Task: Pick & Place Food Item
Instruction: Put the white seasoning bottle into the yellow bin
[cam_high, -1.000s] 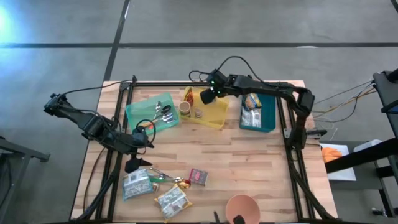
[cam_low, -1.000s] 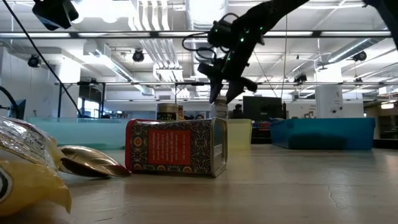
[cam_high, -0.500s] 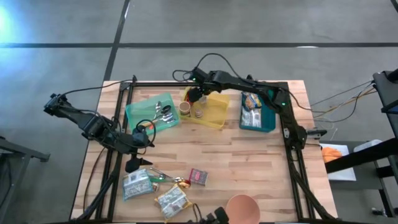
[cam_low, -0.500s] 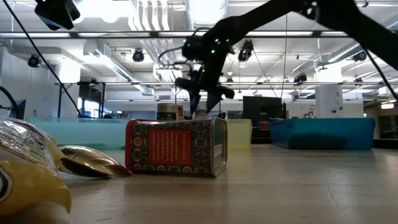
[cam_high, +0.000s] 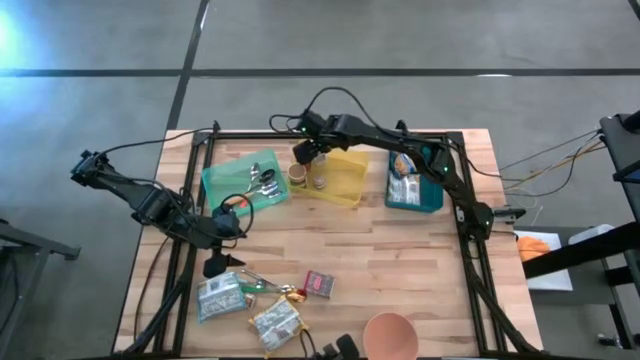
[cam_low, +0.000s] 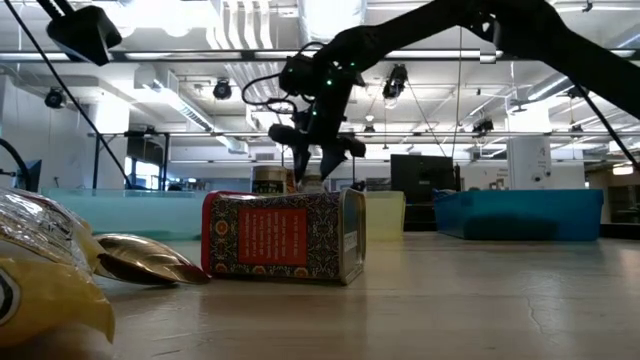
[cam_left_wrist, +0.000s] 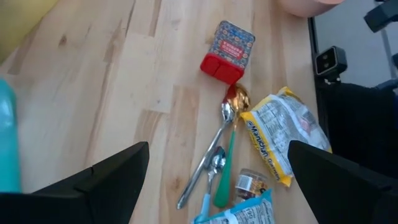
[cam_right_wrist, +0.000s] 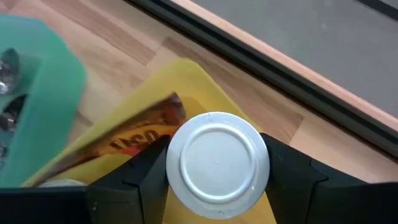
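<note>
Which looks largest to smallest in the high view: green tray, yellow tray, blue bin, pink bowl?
1. Green tray, yellow tray and blue bin: look alike, no ranking.
2. Pink bowl: smallest, partly cut off by the picture's edge.

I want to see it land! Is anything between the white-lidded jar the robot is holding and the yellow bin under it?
Nothing visible blocks it. The right gripper holds the white-lidded jar in its jaws over the yellow bin. An orange packet lies inside the bin beside the jar, and other small jars stand nearby.

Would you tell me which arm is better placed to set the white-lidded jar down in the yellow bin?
The right. The right gripper grips the white-lidded jar above the yellow bin. The left gripper hangs open over the left part of the table.
</note>
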